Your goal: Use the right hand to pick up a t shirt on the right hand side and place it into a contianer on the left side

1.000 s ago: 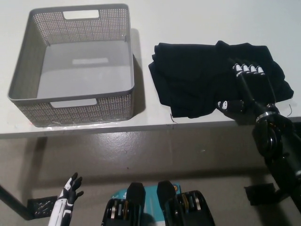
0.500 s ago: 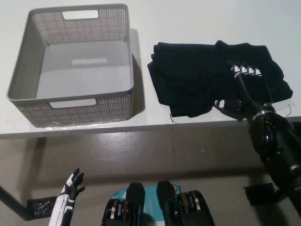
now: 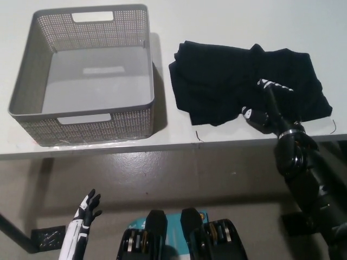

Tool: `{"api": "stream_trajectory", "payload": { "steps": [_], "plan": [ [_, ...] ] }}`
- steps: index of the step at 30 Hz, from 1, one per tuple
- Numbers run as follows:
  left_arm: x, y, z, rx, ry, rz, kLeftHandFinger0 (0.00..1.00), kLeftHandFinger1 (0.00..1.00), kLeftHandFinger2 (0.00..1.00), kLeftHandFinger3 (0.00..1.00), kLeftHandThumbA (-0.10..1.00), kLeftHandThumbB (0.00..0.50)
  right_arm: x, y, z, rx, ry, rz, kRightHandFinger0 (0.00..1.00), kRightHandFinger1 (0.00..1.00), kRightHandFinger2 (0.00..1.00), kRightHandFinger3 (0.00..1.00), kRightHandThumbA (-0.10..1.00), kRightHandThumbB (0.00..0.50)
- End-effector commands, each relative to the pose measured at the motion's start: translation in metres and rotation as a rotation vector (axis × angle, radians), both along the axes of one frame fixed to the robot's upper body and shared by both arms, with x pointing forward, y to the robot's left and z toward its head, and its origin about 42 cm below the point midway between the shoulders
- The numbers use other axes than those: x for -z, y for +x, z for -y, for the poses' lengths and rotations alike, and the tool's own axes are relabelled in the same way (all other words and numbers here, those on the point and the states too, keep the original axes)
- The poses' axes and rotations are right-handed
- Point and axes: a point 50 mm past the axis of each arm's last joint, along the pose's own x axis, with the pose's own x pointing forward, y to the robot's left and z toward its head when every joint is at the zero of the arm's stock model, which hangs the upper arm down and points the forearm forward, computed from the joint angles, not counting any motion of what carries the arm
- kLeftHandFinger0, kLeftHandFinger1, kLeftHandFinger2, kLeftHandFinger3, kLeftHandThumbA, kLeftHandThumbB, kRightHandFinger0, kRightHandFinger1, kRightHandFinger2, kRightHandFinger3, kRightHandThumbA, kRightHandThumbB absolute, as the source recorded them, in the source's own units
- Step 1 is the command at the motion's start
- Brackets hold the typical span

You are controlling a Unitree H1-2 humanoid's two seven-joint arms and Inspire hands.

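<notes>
Since a moment ago, the black right robot hand has slid left and nearer across the black t-shirt, and its fingers have curled downward into the cloth. The shirt's near left edge has bunched inward with it, so its outline on the white counter is now more compact. This suggests the grasp is closing, though the shirt is not yet lifted; it lies crumpled on the right side of the counter, flat against the surface. Whether the fingers have actually pinched fabric or only press on top of it cannot be told, since black hand and black cloth blend together.

To the left stands a grey perforated basket with cut-out handles, just beside the shirt but not touching it. Nothing lies inside it. The shirt must be raised over the basket's right wall to reach it.

Below the counter edge at the near left, the white left robot hand rests low, its fingers spread and holding nothing.

No brand, label or readable writing shows on the shirt, the basket or the counter.
</notes>
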Motion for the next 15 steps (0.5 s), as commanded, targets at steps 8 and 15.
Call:
{"api": "stream_trajectory", "payload": {
  "steps": [8, 15],
  "plan": [
    [-0.01, 0.002, 0.0, 0.002, -0.003, 0.06, 0.93, 1.0, 1.0, 1.0, 1.0, 0.274, -0.005, 0.002, 0.007, 0.002, 0.277, 0.152, 0.0, 0.36, 0.65, 0.68, -0.1, 0.098],
    [-0.004, -0.005, 0.001, 0.0, 0.002, 0.037, 0.94, 1.0, 1.0, 1.0, 1.0, 0.25, 0.005, -0.003, 0.004, -0.005, 0.257, 0.138, 0.0, 0.39, 0.7, 0.76, -0.1, 0.079]
  ]
}}
